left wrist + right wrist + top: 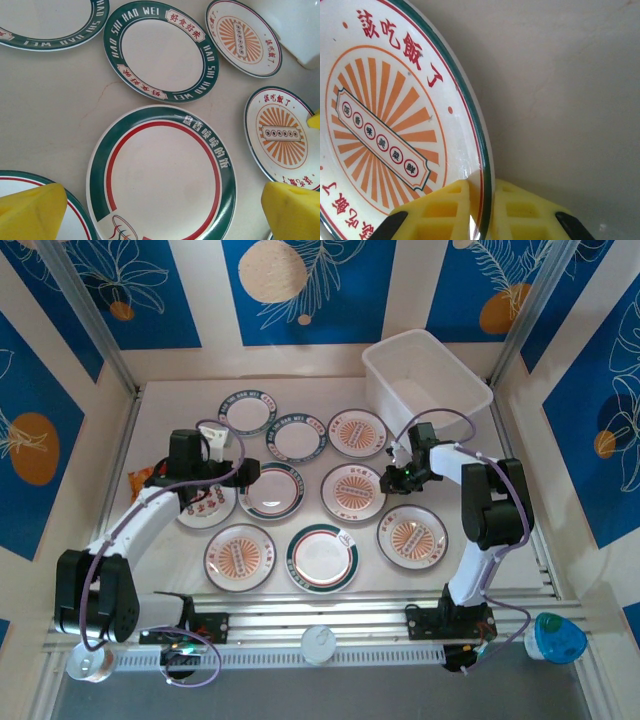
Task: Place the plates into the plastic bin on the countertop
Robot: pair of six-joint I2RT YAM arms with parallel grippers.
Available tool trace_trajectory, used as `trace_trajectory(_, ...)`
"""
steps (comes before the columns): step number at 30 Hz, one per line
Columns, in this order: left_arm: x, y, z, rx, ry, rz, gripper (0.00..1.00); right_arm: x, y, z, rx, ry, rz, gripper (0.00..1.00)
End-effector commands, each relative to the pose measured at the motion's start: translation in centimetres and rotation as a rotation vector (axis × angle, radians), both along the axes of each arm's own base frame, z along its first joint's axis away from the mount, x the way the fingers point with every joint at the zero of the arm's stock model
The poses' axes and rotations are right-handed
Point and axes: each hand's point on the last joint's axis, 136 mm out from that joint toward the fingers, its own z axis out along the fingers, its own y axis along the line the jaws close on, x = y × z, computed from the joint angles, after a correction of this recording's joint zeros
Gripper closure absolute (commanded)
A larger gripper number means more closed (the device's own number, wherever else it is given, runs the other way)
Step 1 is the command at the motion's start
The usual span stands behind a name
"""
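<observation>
Several small round plates lie on the pale countertop (180, 410). My right gripper (393, 478) (482, 210) is shut on the right rim of an orange sunburst plate (352, 490) (385, 130), one yellow pad above the rim and one below it. The white plastic bin (425, 380) (295, 25) stands at the back right, behind that gripper. My left gripper (240, 475) (162, 215) hangs open over a green-and-red-rimmed plate (272, 490) (162, 175), its yellow fingertips (30, 212) wide apart and touching nothing.
More plates (248, 412) (322, 558) lie at the back and the front of the counter. An orange snack packet (140, 478) sits at the left under my left arm. A metal rail (330, 625) runs along the near edge, with a blue-and-white object (558, 638) at its right.
</observation>
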Motion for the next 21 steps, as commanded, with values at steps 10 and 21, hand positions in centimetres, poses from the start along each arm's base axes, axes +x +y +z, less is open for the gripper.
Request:
trace_trajectory(10,0.4,-3.0,1.2,-0.068,0.073,-0.064,0.0,-1.0,0.7,2.7,0.063,-0.042,0.006,0.97)
trace_trajectory(21,1.3,-8.0,1.2,-0.204,0.187,-0.156,0.0,-1.8,2.4,6.4,0.253,-0.051,0.003,1.0)
